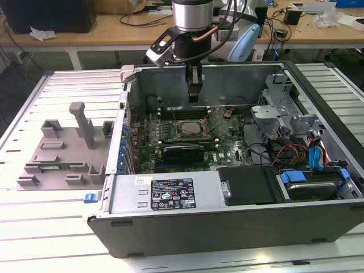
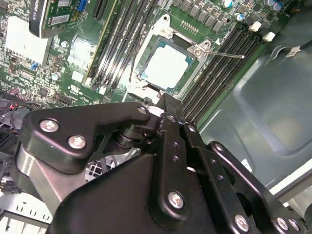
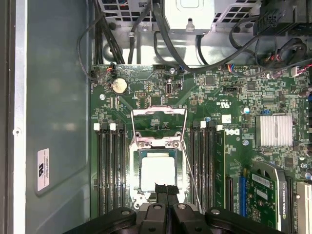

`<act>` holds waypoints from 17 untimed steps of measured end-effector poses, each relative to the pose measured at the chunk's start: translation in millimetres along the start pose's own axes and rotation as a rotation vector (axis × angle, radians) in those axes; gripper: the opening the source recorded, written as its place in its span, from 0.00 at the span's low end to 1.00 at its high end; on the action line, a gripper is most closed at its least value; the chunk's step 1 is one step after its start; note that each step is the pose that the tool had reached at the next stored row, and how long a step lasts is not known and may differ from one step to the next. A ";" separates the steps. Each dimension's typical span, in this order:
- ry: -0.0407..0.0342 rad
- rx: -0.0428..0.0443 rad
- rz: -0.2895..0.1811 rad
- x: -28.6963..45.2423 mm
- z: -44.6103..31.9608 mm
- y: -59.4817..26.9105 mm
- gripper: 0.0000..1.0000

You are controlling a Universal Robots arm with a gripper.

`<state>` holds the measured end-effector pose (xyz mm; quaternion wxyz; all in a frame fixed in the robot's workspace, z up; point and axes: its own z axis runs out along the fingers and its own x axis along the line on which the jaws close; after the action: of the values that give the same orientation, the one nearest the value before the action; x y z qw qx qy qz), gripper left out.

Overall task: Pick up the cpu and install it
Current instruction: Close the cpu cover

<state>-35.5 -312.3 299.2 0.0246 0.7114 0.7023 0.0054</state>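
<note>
Pincer (image 1: 193, 98) is clenched, both fingers pressed flat together with nothing between them, and it hangs over the socket (image 3: 157, 145) inside the open computer case (image 1: 170, 196). In the first wrist view the fingertips (image 3: 161, 189) overlap the edge of the cpu (image 3: 157, 173), but they hang above it and don't actually touch it. The cpu lies flat in the socket, silver top up, with a thin greenish rim around it (the second wrist view shows the cpu (image 2: 165, 66) seated the same way). The socket's load plate (image 3: 159, 122) is flipped back open, and the thin lever (image 3: 190, 170) runs along one side of it. Rows of black memory slots (image 3: 109, 165) flank the socket on both sides of the green motherboard (image 3: 219, 97), and a graphics card (image 3: 263, 190) sits further along. Outside the case, on the exterior view's left, a grey fixture (image 1: 57, 153) rests on the slatted worktop (image 1: 34, 250).
</note>
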 end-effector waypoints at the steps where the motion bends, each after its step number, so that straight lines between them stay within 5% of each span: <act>1: -0.0001 0.0000 0.000 0.0 0.0 0.4 0.11; 17: 0.0000 0.0000 0.000 0.3 0.9 21.4 0.11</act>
<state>-14.1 -312.3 299.2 0.0246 0.7115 0.7023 0.0055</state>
